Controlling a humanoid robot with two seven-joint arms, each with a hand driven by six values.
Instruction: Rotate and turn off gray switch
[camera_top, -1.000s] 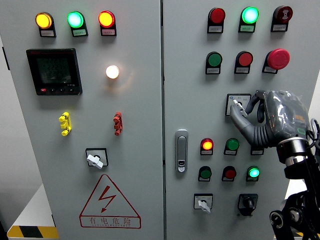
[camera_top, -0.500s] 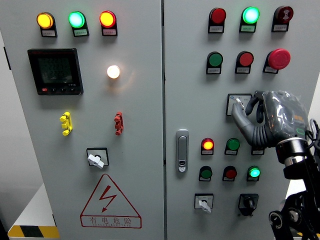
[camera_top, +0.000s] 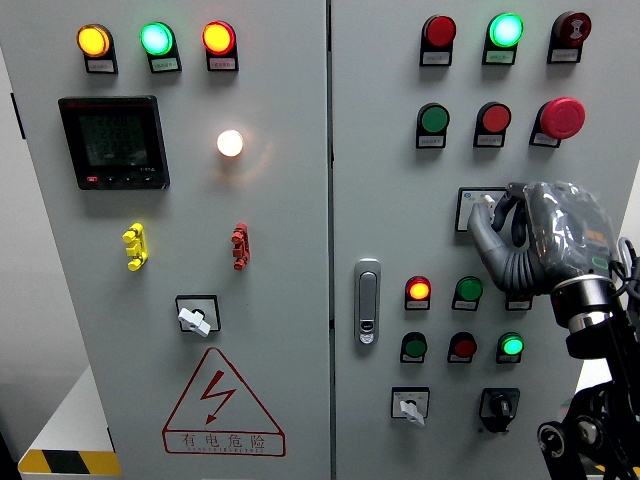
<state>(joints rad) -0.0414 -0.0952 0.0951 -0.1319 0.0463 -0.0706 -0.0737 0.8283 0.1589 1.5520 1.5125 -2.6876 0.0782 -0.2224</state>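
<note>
Gripping the gray switch (camera_top: 485, 207) on the right cabinet door (camera_top: 380, 150), my right hand (camera_top: 545, 240) has its fingers (camera_top: 490, 240) curled around the knob, thumb on the left and fingertips on the right, so most of the switch plate is hidden behind them. The switch sits in the door's middle band, below the green button (camera_top: 434, 120), the red button (camera_top: 495, 118) and the red mushroom button (camera_top: 562, 118). Just beneath my hand are a lit red lamp (camera_top: 419, 290) and a green button (camera_top: 468, 291). Left of those stands the door handle (camera_top: 368, 300). Across the seam, the left door carries a dark meter display (camera_top: 113, 142) and a glowing white lamp (camera_top: 230, 143).
</note>
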